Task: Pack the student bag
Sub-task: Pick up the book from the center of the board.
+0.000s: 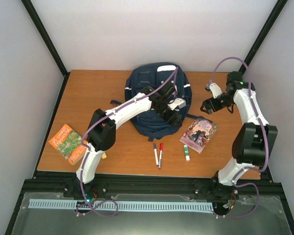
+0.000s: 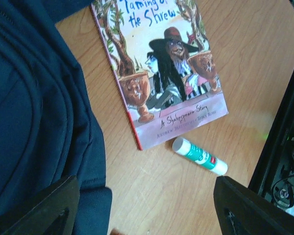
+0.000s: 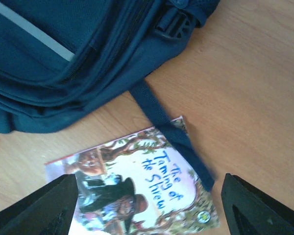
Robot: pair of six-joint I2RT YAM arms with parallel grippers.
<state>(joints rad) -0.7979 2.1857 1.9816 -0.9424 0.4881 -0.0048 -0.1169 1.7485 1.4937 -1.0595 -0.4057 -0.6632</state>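
Observation:
The navy student bag point(image 1: 154, 93) lies flat at the back middle of the table, white stripes showing. My left gripper point(image 1: 178, 119) hangs over its near right edge, open and empty; in the left wrist view point(image 2: 147, 215) the bag point(image 2: 29, 122) fills the left side. My right gripper point(image 1: 206, 108) hovers right of the bag, open and empty. In the right wrist view point(image 3: 149, 210) the bag point(image 3: 63, 58) is at the top, and its dark strap point(image 3: 171, 132) lies across a corner of the "Taming of the Shrew" book point(image 3: 137, 191).
The Shrew book point(image 1: 199, 133) lies right of the bag, also in the left wrist view point(image 2: 161, 73). A white and green glue stick point(image 1: 186, 152) point(image 2: 200, 155) lies near it. Two markers point(image 1: 158, 154) lie at front middle. An orange and green book point(image 1: 67, 143) lies front left.

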